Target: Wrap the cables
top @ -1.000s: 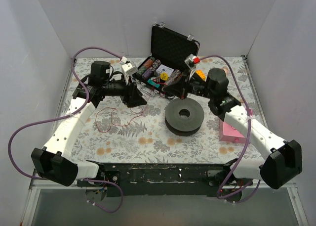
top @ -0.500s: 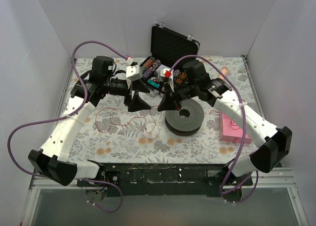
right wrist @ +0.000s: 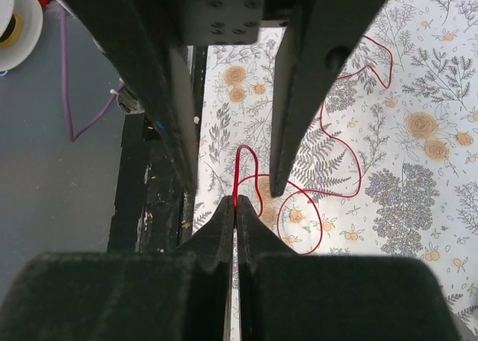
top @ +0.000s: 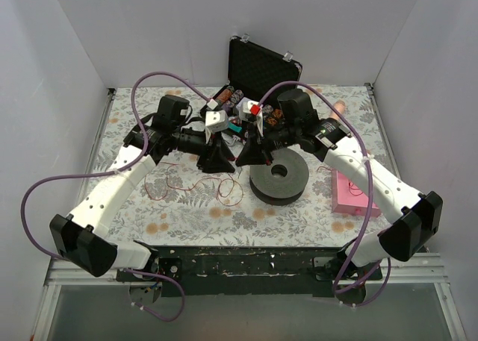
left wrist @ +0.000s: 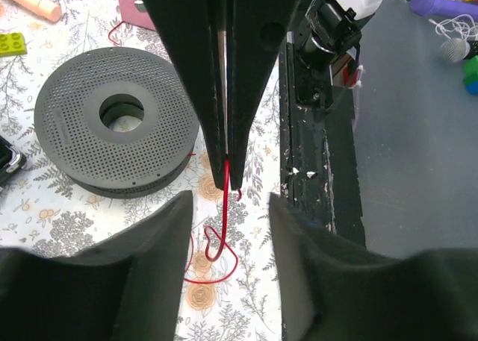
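The cable is a very thin red wire (top: 228, 195) lying in loose loops on the floral table, left of a dark grey spool (top: 278, 175). My right gripper (top: 242, 160) is shut on a strand of the wire (right wrist: 237, 177); in its own view the closed tips (right wrist: 235, 201) pinch it well above the table. My left gripper (top: 217, 159) is open, its fingers straddling the right gripper's tips. In the left wrist view the open left gripper (left wrist: 229, 199) frames the right gripper (left wrist: 228, 178), with the wire (left wrist: 222, 214) hanging below it.
An open black case (top: 258, 63) with small items stands at the back. A pink box (top: 349, 194) lies right of the spool (left wrist: 116, 121). The table's black front edge (left wrist: 317, 169) is close by. Thick purple cables run along both arms.
The right arm swung left over the spool and took hold of the wire. The left arm moved right to meet it. The wire's loops shifted right towards the spool.
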You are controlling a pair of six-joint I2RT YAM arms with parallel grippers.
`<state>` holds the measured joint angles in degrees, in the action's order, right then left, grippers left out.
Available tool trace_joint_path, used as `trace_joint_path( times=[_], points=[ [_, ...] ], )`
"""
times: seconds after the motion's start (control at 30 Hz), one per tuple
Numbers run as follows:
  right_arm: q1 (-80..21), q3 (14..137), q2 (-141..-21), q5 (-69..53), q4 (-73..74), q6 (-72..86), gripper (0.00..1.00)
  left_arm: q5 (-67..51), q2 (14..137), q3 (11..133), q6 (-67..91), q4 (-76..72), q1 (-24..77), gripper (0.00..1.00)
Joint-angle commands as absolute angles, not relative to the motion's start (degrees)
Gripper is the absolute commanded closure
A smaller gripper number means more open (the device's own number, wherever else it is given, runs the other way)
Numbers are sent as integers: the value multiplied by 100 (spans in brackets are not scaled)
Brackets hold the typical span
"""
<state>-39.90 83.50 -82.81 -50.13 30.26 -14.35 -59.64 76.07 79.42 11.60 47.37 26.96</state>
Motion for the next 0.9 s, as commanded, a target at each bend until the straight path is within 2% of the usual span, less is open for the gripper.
trace_joint_path(
  times=[0.0,0.07,0.17,0.2,0.23,0.27,0.33,0.43,0.63,0.87],
  points=[
    [-4025,8429,-8051,-5133,2786,-1354,99,-5880,7594,7954,1318,4561,2839,70],
    [-4025,8333,-7981,-5028,2751,-1362,99,-5775,7550,7954,1467,4492,2839,97],
    [-3956,8061,-7867,-4572,2620,-1240,99,-5319,7515,7972,1958,4255,2839,100],
    [-3868,7920,-7814,-4422,2584,-1170,88,-5074,7506,7963,2125,4193,2839,100],
    [-3745,7667,-7753,-4256,2480,-1030,71,-4836,7497,7945,2257,4114,2830,100],
    [-3553,7447,-7665,-4132,2348,-854,59,-4582,7471,7919,2407,4052,2830,100],
    [-3009,6893,-7454,-3956,1927,-162,45,-4159,7427,7814,2653,3955,2830,100],
    [-1981,5962,-7076,-3640,1364,850,31,-3632,7365,7638,2882,3806,2769,100],
    [-836,4756,-6908,-2577,1011,2046,29,-3129,7312,7400,3199,3472,2400,100],
    [-510,4079,-6610,-1731,722,2575,28,-3208,7216,7286,3243,3384,2127,100]
  ],
)
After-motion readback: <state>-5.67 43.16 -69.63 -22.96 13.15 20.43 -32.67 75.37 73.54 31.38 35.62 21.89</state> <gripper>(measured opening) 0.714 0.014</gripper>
